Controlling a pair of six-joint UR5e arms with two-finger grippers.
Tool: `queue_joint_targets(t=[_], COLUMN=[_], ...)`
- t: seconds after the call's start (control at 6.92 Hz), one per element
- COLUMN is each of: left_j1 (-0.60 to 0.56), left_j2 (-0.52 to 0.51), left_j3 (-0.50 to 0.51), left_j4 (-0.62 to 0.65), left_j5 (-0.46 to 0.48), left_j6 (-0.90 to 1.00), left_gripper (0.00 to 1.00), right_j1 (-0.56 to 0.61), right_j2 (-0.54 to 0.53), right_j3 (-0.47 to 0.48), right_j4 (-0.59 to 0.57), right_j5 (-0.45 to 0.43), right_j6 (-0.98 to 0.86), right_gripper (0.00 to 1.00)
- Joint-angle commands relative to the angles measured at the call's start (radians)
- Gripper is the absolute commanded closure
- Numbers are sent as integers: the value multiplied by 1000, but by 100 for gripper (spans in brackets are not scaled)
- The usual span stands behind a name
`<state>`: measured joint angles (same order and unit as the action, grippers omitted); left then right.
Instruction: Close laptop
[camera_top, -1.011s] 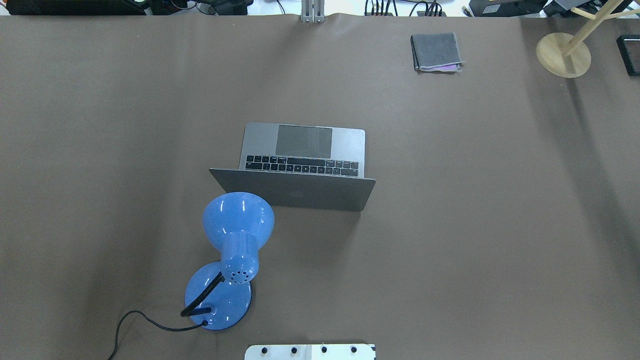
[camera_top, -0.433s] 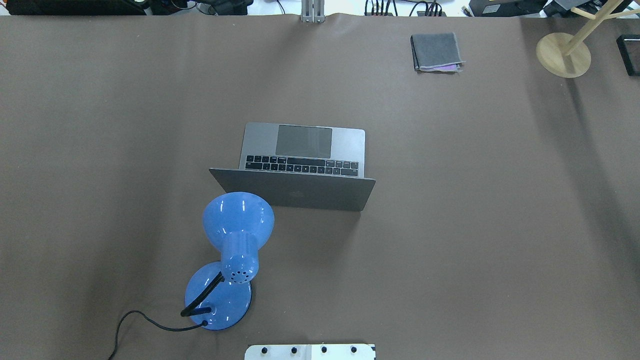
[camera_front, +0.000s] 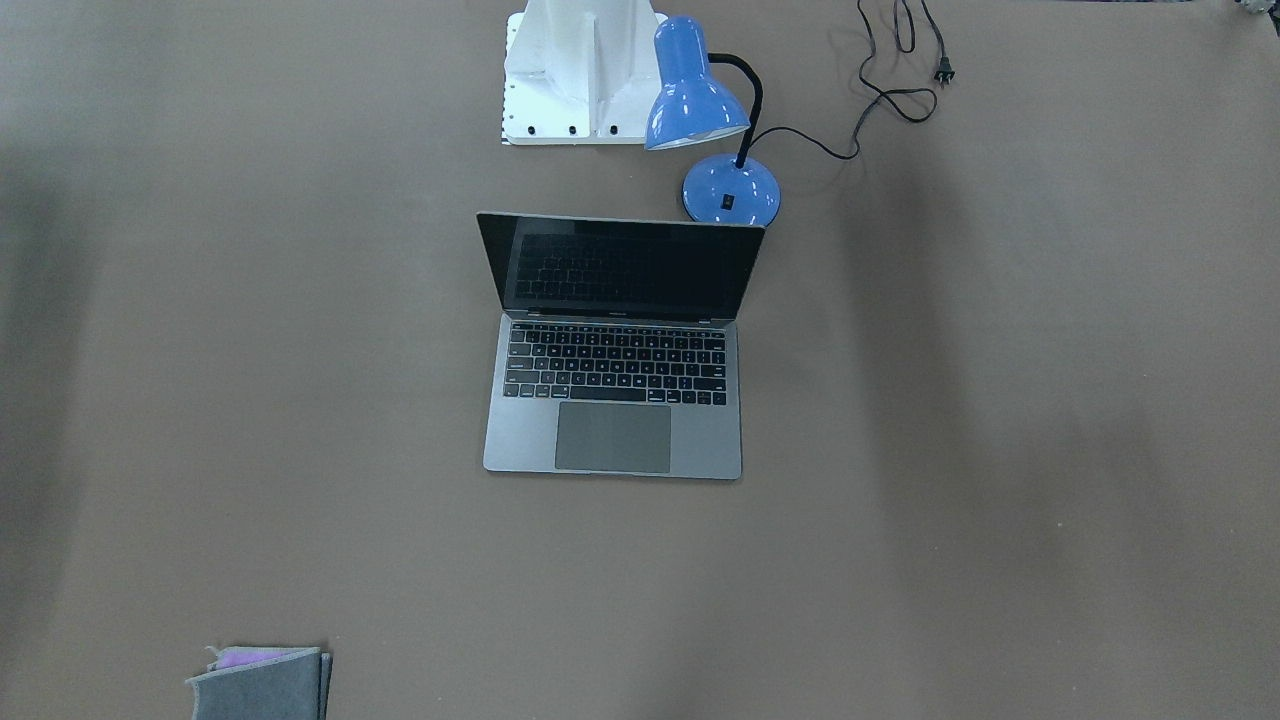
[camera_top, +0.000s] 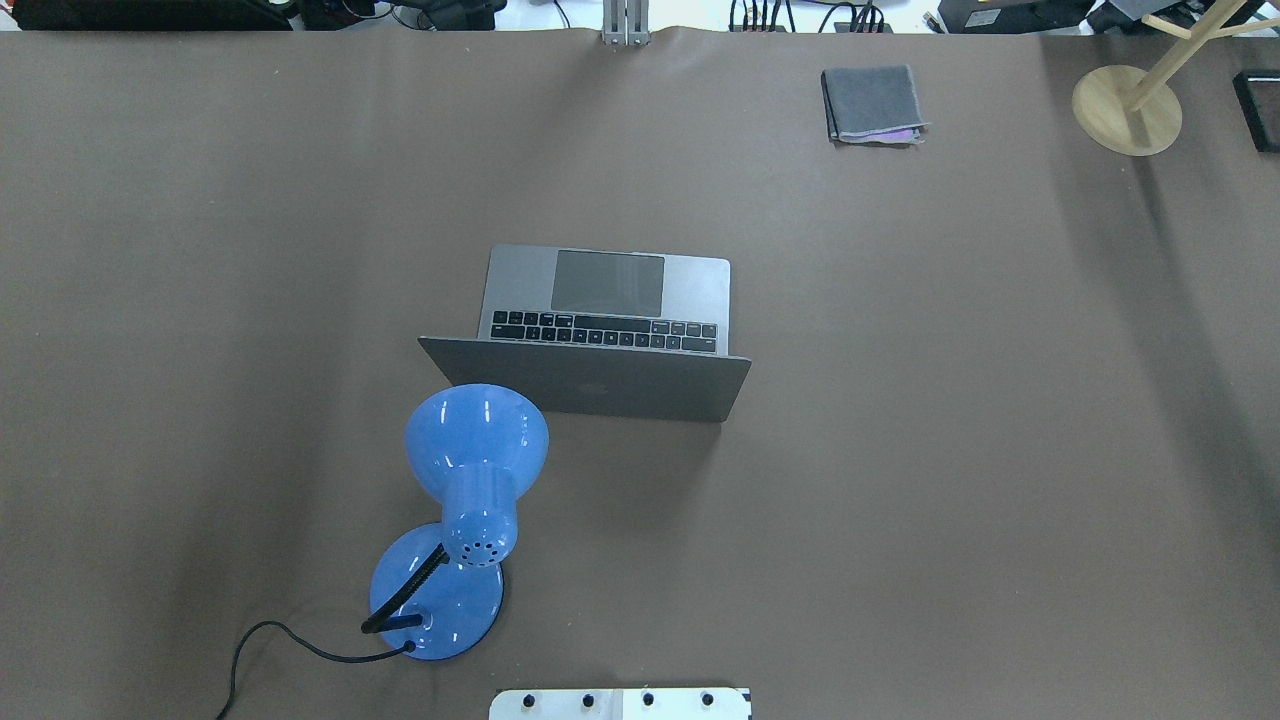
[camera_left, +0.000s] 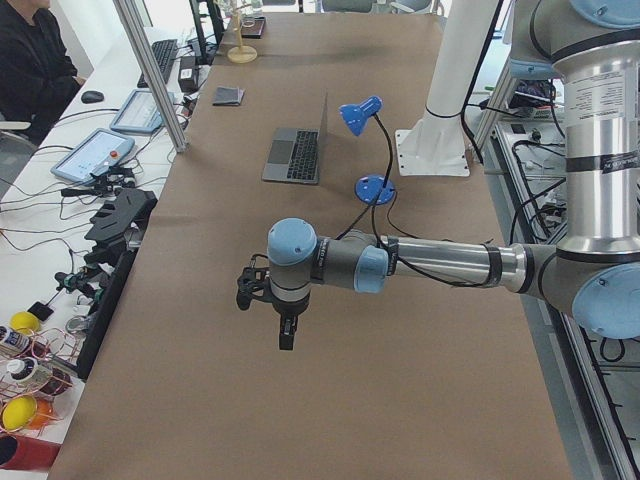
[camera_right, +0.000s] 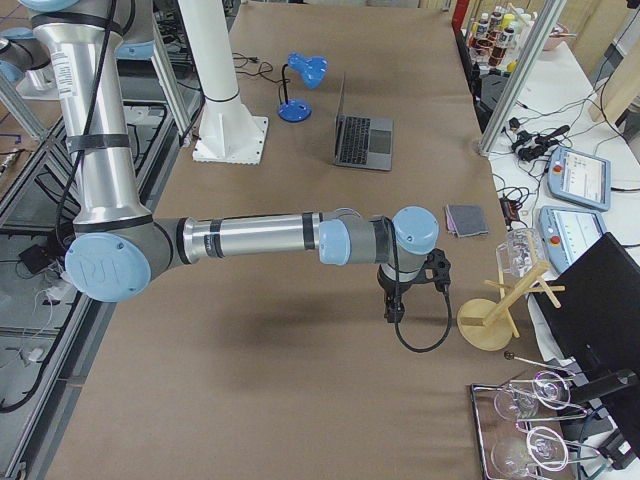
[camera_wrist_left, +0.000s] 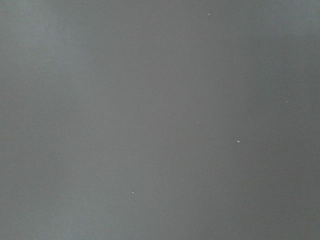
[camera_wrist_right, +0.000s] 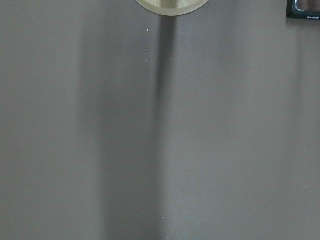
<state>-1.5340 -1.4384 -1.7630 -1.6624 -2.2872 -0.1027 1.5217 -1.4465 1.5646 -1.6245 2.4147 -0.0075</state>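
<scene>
The grey laptop (camera_top: 610, 300) stands open in the middle of the table, its lid (camera_top: 590, 385) upright, its keyboard facing away from the robot. The front-facing view shows its black screen (camera_front: 622, 268) and trackpad (camera_front: 613, 437). It also shows in the left view (camera_left: 296, 152) and the right view (camera_right: 362, 138). My left gripper (camera_left: 285, 335) hangs over bare table far from the laptop, seen only in the left side view. My right gripper (camera_right: 393, 312) hangs over bare table near the wooden stand, seen only in the right side view. I cannot tell whether either is open or shut.
A blue desk lamp (camera_top: 470, 470) stands right behind the lid's left corner, its cord (camera_top: 270, 640) trailing off. A folded grey cloth (camera_top: 872, 103) lies at the far right. A wooden stand (camera_top: 1127, 108) and a glass rack (camera_right: 540, 420) are at the right end.
</scene>
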Motion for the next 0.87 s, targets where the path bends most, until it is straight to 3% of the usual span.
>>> queue_joint_targets(t=[0.0,0.72], left_j1=[0,5], left_j2=[-4,-60], left_j3=[16,48], left_j4=[-5,-8], left_j5=[0,-11], left_j6=[0,-8], left_gripper=[2,2], right_j1=[0,0], right_j2=[0,0], right_j3=[0,12], right_j4=[0,-2], right_j5=[20,27], right_j6=[0,1], right_gripper=[0,0])
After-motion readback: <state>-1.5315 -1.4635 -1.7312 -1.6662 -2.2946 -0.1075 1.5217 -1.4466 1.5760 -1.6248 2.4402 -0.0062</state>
